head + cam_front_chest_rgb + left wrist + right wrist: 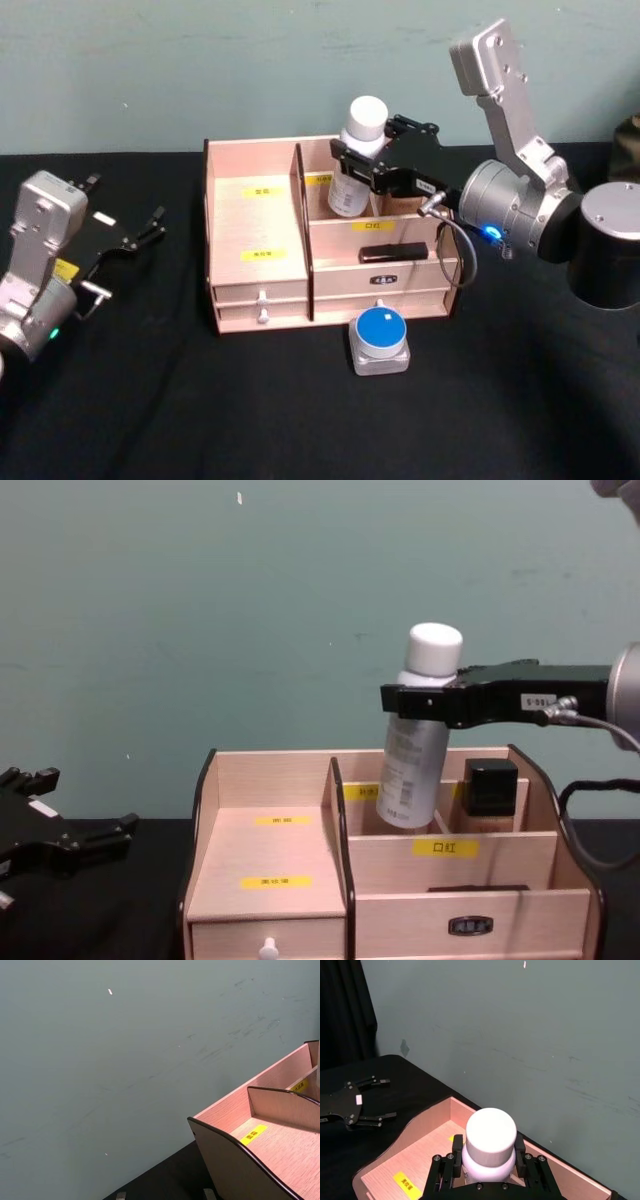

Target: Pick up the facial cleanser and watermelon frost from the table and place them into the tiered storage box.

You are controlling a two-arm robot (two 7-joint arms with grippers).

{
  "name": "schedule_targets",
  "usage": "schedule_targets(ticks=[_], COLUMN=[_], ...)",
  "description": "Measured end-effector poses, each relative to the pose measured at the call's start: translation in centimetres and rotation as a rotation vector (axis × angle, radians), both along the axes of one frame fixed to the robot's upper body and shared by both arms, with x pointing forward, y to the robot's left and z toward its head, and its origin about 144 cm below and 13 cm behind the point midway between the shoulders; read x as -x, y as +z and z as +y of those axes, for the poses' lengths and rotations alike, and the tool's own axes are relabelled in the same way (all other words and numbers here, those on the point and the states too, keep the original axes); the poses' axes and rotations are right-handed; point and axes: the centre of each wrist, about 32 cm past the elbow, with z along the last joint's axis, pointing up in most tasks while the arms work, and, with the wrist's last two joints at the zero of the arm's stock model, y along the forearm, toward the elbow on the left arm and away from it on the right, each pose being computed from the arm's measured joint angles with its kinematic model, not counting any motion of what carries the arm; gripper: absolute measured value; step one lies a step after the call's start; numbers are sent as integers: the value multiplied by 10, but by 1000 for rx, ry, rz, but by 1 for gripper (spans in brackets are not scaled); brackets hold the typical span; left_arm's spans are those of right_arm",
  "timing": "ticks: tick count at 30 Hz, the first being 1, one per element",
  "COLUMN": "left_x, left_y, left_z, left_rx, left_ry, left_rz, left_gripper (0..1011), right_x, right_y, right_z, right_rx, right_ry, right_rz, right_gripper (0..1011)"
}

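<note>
Nearest, the jar [381, 342] sits on the table [300, 430] just in front of the box [255, 225]. It looks hard, slick and breakable, so grip its squat body below the wide lid [381, 327]. Farther back, the right gripper [362, 168] is clamped under the cleanser's [350, 190] cap. The bottle is tilted, its base seemingly inside the rear middle compartment. The left gripper [125, 210] rests spread open near the table's left edge.

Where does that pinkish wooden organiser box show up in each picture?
Head view: pinkish wooden organiser box, centre, on black table.
Left wrist view: box, picture's lower right corner.
Right wrist view: box along picture's bottom, below the right gripper's tall white bottle.
Chest view: box, bottom centre.
Shared landmark: yellow labels.
</note>
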Motion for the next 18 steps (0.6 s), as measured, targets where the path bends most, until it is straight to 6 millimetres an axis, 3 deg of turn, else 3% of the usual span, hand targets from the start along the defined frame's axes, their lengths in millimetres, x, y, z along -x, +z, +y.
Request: schedule_targets(ticks=[18], left_x=[0], left_y=[0], left_z=[0], left_rx=[0], left_ry=[0], left_rz=[0], left_gripper=[1001], right_x=[-13], right_y=[-7], right_z=[1], right_rx=[-3], right_ry=[-7], right_rz=[17], right_gripper=[593])
